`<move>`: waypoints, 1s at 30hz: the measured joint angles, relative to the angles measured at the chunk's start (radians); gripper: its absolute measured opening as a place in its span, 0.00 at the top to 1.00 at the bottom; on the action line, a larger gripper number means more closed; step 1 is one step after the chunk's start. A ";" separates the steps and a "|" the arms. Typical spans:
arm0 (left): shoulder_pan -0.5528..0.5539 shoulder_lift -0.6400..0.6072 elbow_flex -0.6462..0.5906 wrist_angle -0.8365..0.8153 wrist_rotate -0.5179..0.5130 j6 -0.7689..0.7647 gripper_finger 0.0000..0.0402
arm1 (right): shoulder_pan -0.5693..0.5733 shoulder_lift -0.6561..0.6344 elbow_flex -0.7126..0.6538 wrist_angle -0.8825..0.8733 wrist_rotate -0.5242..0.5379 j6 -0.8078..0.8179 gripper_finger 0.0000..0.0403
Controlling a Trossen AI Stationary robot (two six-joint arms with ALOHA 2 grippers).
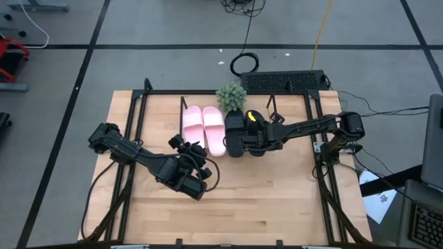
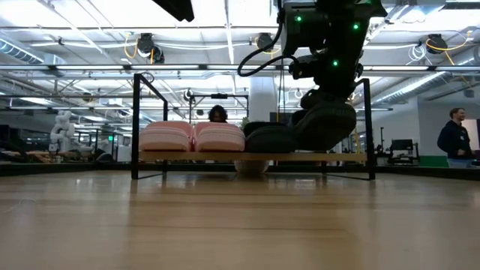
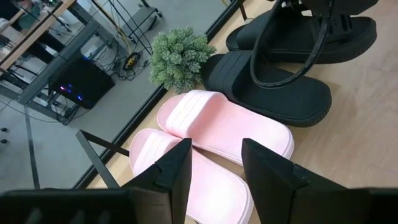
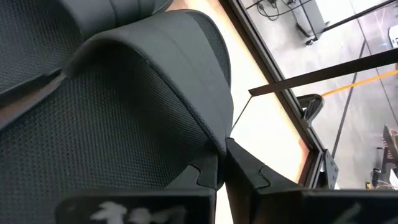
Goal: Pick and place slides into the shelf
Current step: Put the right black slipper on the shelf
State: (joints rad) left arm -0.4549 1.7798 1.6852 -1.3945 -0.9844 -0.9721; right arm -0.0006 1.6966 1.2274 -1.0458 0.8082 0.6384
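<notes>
The pink pair [image 1: 203, 128] [image 3: 217, 134] lies side by side on the shelf's board [image 2: 187, 157]. One black slide [image 1: 234, 133] [image 2: 268, 139] lies next to them on the same board. My right gripper [image 1: 259, 135] [image 4: 222, 165] is shut on the second black slide [image 2: 326, 124] [image 3: 311, 31], just right of the first one. My left gripper [image 1: 183, 146] [image 3: 214, 155] hovers open over the table, near the pink pair's heel ends, touching nothing. My right gripper pinches the edge of the second black slide's wide strap [image 4: 186, 106] between its two fingers [image 4: 208, 171]. It comes at the slide from above. The slide is tilted, one end raised and its lower end [image 2: 304, 146] down at the shelf's board; whether it rests there I cannot tell.
A small green potted plant [image 1: 232, 95] [image 3: 180, 56] stands behind the shelf near the table's far edge. A black computer case stands beyond it. Dark metal frame rails [image 1: 325, 166] run along the table's sides. People [image 2: 454, 135] stand in the room behind.
</notes>
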 joint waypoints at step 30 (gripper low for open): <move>0.000 0.000 0.000 0.000 0.000 0.000 0.64 | 0.000 -0.001 0.000 0.025 -0.019 -0.025 0.77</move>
State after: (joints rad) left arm -0.4549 1.7798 1.6852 -1.3945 -0.9844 -0.9718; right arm -0.0002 1.6958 1.2274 -1.0206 0.7895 0.6138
